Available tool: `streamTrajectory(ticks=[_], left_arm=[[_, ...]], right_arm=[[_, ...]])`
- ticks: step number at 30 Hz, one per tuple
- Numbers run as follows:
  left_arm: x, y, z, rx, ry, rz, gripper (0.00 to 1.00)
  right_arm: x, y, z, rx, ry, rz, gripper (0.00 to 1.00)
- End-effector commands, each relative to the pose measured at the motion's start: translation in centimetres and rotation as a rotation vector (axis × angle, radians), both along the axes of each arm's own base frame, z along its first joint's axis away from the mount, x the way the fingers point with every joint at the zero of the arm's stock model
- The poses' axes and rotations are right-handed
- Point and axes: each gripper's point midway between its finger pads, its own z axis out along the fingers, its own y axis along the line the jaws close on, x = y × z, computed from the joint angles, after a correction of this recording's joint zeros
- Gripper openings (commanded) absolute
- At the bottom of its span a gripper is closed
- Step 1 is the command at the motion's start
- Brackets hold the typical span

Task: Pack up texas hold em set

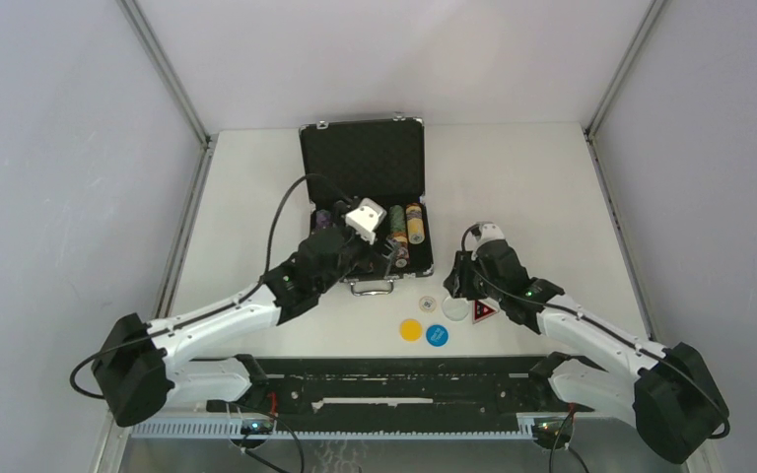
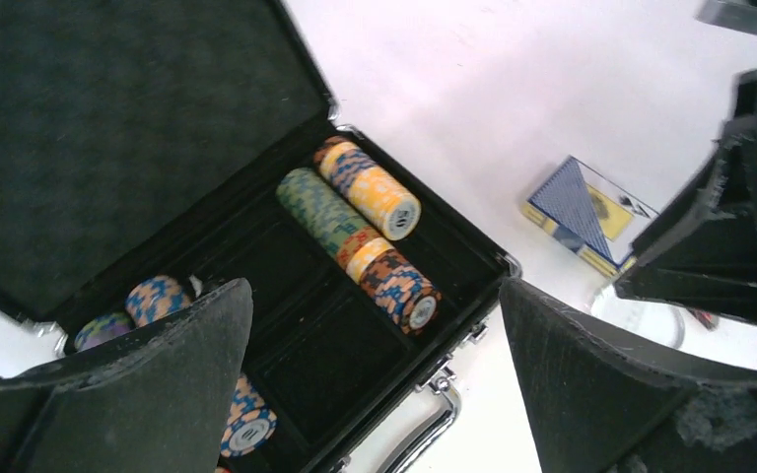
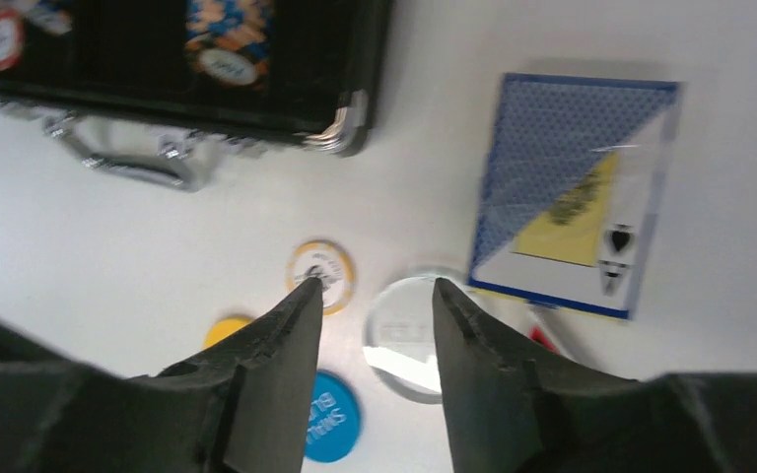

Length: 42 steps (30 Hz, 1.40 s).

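Triangle token [image 3: 544, 340] mostly behind right hand [image 3: 376, 292]

The black briefcase [image 1: 362, 158] lies open, lid raised, with multicoloured chip stacks [image 2: 360, 212] on their sides in its tray. Near its handle lie a yellow button [image 1: 411, 329], a blue button [image 1: 437, 335], a clear button [image 1: 456, 308] and the red-black triangle token [image 1: 483, 312]. The blue-backed card deck [image 3: 572, 192] lies flat beside them.

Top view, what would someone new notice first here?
The open black case at the table's middle stands out first, with bright chip stacks in its tray and the left hand open above them. Next come the yellow button and blue button, loose in front of the case near the right hand.
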Motion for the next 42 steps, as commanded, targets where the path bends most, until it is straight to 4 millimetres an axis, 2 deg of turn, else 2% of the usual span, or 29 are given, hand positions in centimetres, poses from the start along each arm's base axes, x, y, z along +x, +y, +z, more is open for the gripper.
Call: streamTrajectory(ticks=[1, 4, 8, 15, 22, 31, 35, 37, 42], left_arm=[[1.5, 3.6, 1.1, -0.165, 0.026, 0.249, 1.0], [1.7, 4.6, 0.6, -0.186, 0.058, 0.292, 1.0], [2.0, 4.7, 0.3, -0.191, 0.071, 0.302, 1.0], [2.3, 4.9, -0.5, -0.171, 0.083, 0.323, 1.0], [2.6, 5.7, -0.6, -0.169, 0.092, 0.363, 1.0], [3.0, 6.0, -1.0, -0.174, 0.112, 0.383, 1.0], [3.1, 6.0, -1.1, -0.173, 0.119, 0.386, 1.0], [3.1, 6.1, -1.1, -0.176, 0.119, 0.388, 1.0], [3.0, 6.1, -1.1, -0.173, 0.129, 0.389, 1.0]], right_arm=[[2.1, -3.9, 2.0, -0.132, -0.083, -0.216, 0.58], [2.3, -5.7, 2.3, -0.189, -0.089, -0.28, 0.68], [2.8, -6.7, 2.2, -0.198, -0.077, -0.313, 0.78], [4.9, -5.9, 0.7, -0.271, -0.01, -0.291, 0.88], [6.5, -5.1, -1.4, -0.383, 0.057, -0.293, 0.91], [5.2, -5.2, -4.7, -0.423, 0.171, -0.269, 0.89], [4.7, -4.9, -5.3, -0.429, 0.19, -0.256, 0.77], [4.7, -4.8, -5.2, -0.418, 0.189, -0.268, 0.67], [5.2, -4.6, -3.6, -0.382, 0.135, -0.293, 0.32]])
